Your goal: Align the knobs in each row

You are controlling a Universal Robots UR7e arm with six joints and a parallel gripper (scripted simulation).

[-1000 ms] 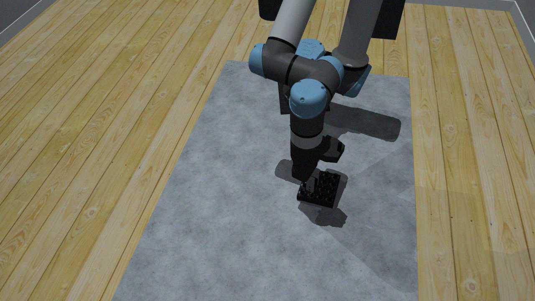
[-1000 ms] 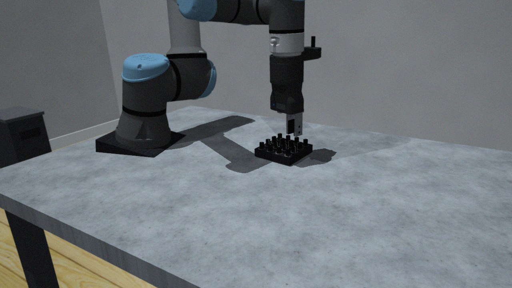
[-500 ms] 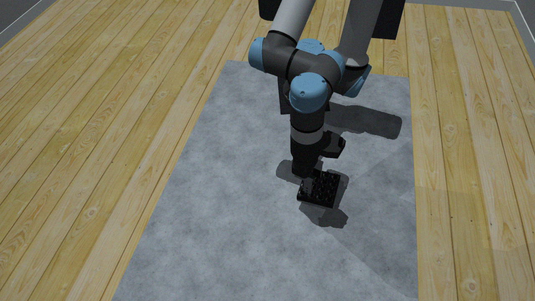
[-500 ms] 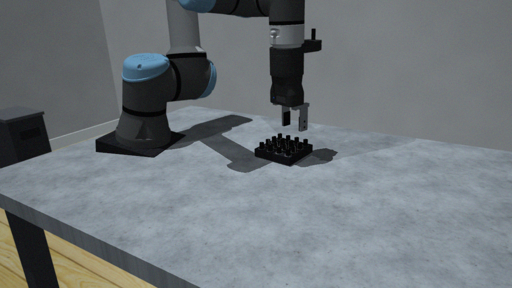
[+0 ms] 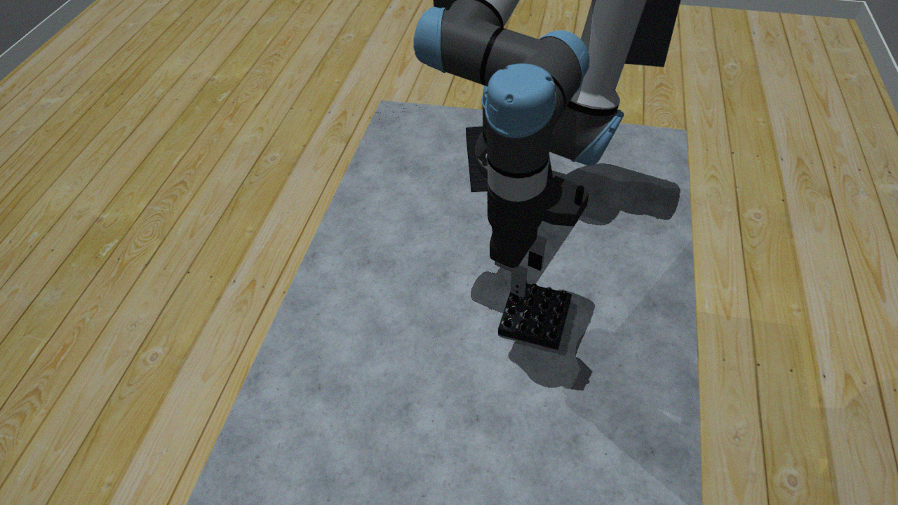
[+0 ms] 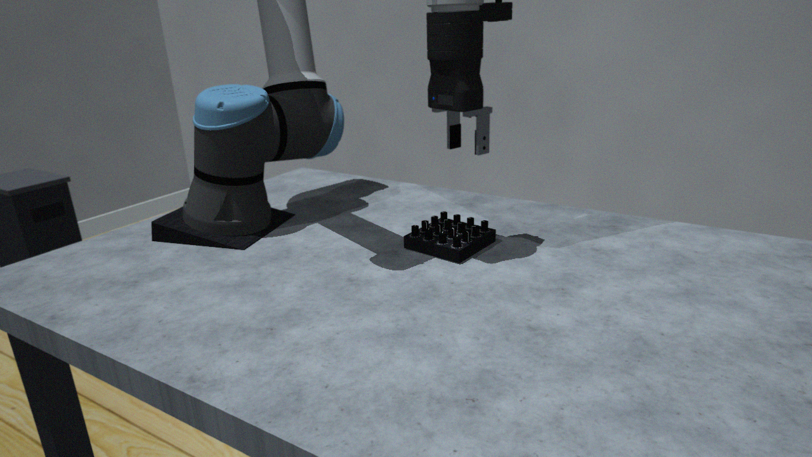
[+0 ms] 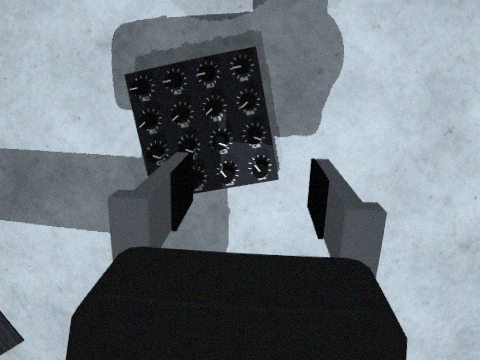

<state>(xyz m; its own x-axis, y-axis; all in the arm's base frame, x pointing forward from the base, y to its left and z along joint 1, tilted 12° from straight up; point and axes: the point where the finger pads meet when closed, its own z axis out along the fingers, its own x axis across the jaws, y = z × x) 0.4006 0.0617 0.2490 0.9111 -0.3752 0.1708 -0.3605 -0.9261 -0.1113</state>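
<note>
The black knob box (image 5: 535, 317) (image 6: 450, 238) (image 7: 203, 116) stands on its feet on the grey table (image 5: 377, 313) (image 6: 397, 341) (image 7: 407, 74). It carries four rows of small black knobs with white lines. My gripper (image 5: 526, 279) (image 6: 467, 146) (image 7: 250, 180) is open wide and empty. It hangs high above the box, well clear of the knobs. In the wrist view the left finger covers part of the box's nearest corner. The knob marks are too small to read.
The arm's base (image 6: 227, 193) stands on the table behind and left of the box. A dark cabinet (image 6: 33, 210) stands off the table at the far left. The table's near edge (image 6: 141, 375) drops to a wooden floor (image 5: 125, 188).
</note>
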